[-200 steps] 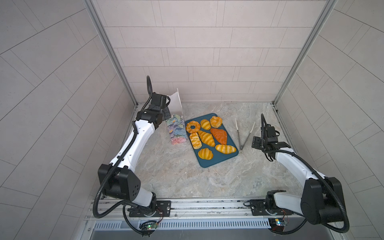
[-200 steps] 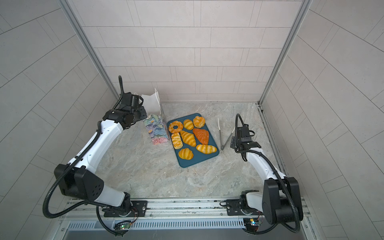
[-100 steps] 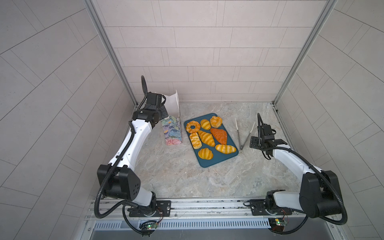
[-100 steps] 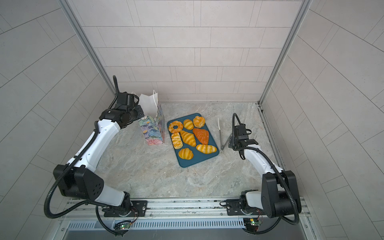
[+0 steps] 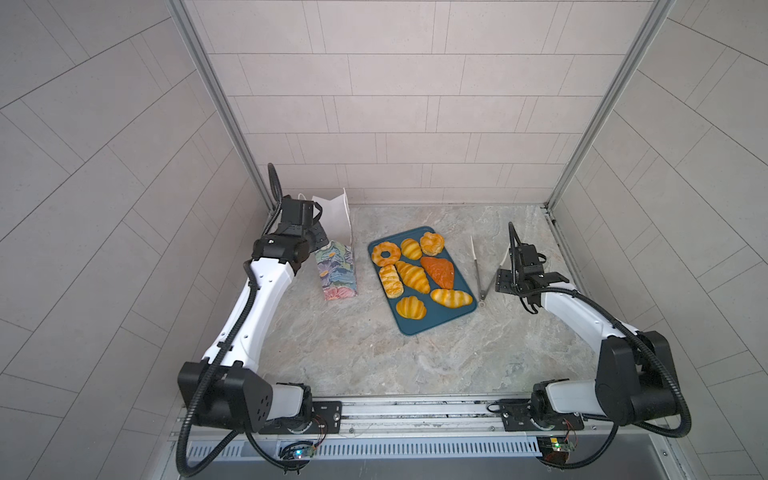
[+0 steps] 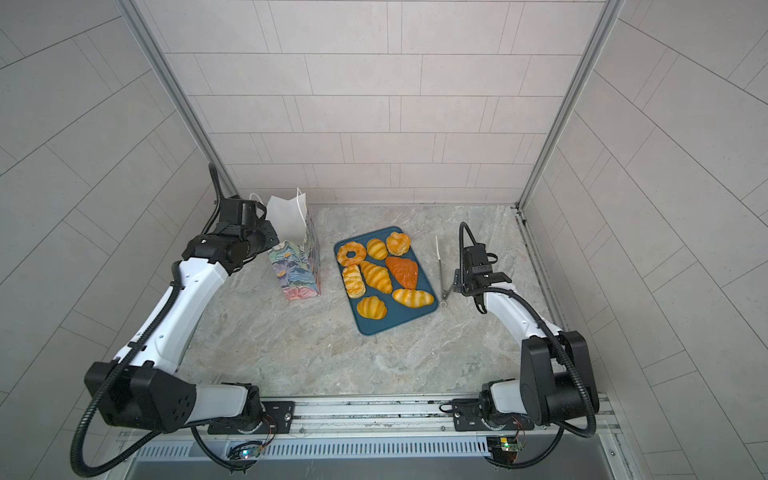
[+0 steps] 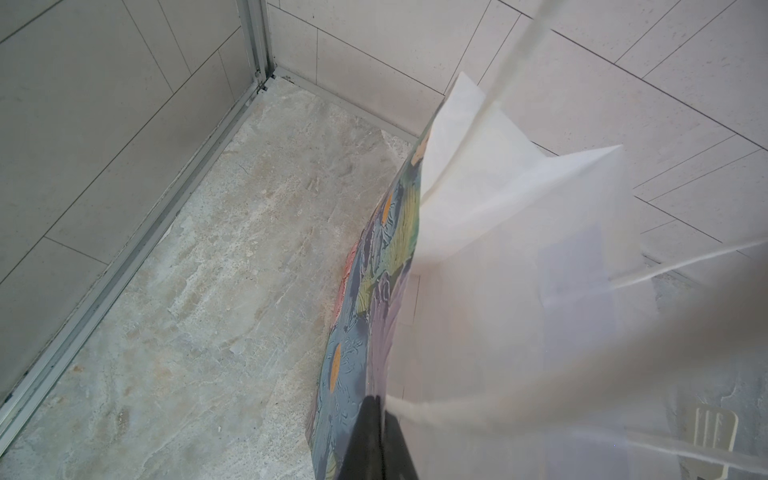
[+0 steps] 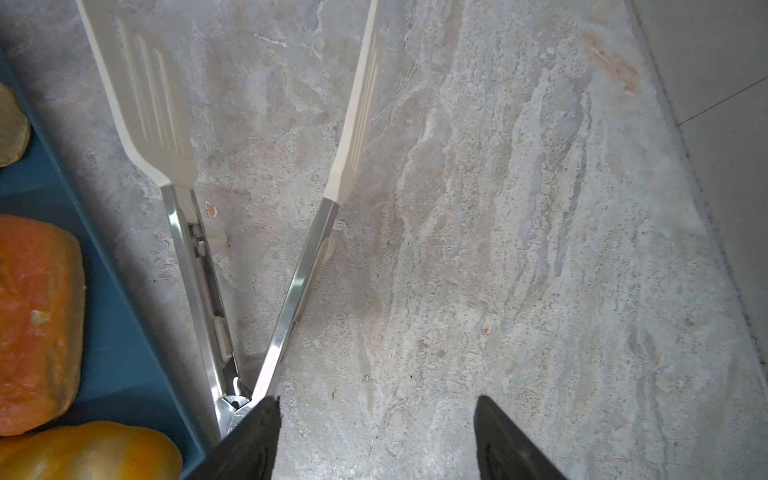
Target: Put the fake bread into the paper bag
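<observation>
The paper bag [image 5: 338,270] [image 6: 297,266], floral outside and white inside, stands upright left of the tray with its mouth open. My left gripper [image 5: 319,242] [image 7: 380,405] is shut on the bag's near top rim, pinching the paper wall [image 7: 374,270] between the dark fingers [image 7: 365,436]. Several golden pieces of fake bread lie on the teal tray [image 5: 415,330] [image 6: 374,328]: a ring [image 5: 386,253], a croissant [image 5: 412,276], one darker orange piece [image 5: 438,272] [image 8: 37,320]. My right gripper [image 5: 500,283] [image 8: 376,405] hangs open and empty over bare table, right of the tray.
White slotted tongs [image 5: 478,266] [image 8: 199,270] lie spread open on the marble table between the tray [image 8: 124,332] and my right gripper, their hinge beside one fingertip. Tiled walls and metal corner posts close in the back and both sides.
My left gripper closed on the bag's rim and drew it left, and the bag still stands upright. The right gripper shifted slightly toward the tongs and stayed open.
</observation>
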{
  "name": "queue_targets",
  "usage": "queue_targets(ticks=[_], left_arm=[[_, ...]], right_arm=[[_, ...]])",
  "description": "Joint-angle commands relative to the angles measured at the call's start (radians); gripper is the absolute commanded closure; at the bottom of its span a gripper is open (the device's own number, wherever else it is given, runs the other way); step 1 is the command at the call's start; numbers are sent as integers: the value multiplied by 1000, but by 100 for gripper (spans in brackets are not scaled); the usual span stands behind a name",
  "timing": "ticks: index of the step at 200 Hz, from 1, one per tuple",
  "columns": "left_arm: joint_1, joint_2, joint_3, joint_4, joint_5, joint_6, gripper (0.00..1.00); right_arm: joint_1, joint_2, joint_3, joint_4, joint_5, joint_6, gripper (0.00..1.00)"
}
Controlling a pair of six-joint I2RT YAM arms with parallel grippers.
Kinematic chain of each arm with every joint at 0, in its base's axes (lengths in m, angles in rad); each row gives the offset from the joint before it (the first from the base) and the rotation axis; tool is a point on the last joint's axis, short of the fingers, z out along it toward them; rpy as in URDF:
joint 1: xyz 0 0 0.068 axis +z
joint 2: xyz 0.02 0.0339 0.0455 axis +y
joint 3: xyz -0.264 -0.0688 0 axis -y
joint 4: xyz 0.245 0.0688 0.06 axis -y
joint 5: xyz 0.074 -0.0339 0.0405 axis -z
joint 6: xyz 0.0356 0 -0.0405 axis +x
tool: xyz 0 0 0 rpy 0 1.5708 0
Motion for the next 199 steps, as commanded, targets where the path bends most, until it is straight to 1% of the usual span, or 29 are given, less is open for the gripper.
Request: queue_targets(ticks=[1, 60, 64, 71, 84, 92, 97, 104, 110, 111, 115, 124, 143, 163, 181, 199], left_arm=[[8, -31, -35, 20, 0, -53, 100], [17, -51, -56, 28, 15, -88, 100], [16, -52, -55, 28, 17, -88, 99], [17, -56, -54, 29, 17, -89, 94], [18, -62, -52, 25, 14, -90, 80], [18, -68, -53, 24, 13, -90, 70], [17, -72, -54, 24, 10, -90, 60], [17, -80, -57, 25, 5, -91, 50], [16, -86, -59, 26, -2, -90, 43], [17, -87, -59, 26, -3, -90, 42], [18, -91, -59, 25, -3, -89, 38], [17, -101, -62, 27, -8, -82, 30], [15, -128, -67, 33, -16, -56, 22], [4, -167, -76, 50, -23, -4, 17], [-30, -204, -79, 54, -83, 27, 11], [-90, -233, -77, 54, -161, 59, 6]], right_arm=[[11, 18, 30, -17, 7, 11, 24], [14, 26, 33, -21, 12, 6, 25], [14, 26, 34, -20, 10, 6, 25], [15, 29, 35, -20, 9, 7, 25], [14, 35, 35, -20, 6, 10, 25], [15, 38, 36, -18, 6, 10, 26], [14, 41, 37, -18, 4, 12, 26], [15, 47, 41, -20, -1, 12, 27], [14, 50, 44, -21, -7, 13, 28], [14, 53, 44, -21, -10, 13, 30], [15, 55, 47, -21, -14, 13, 31], [14, 64, 52, -24, -20, 17, 32], [14, 85, 61, -24, -25, 29, 35], [14, 100, 67, -20, -29, 48, 37], [15, 114, 70, -14, -28, 66, 37], [17, 143, 81, -5, -34, 88, 38]])
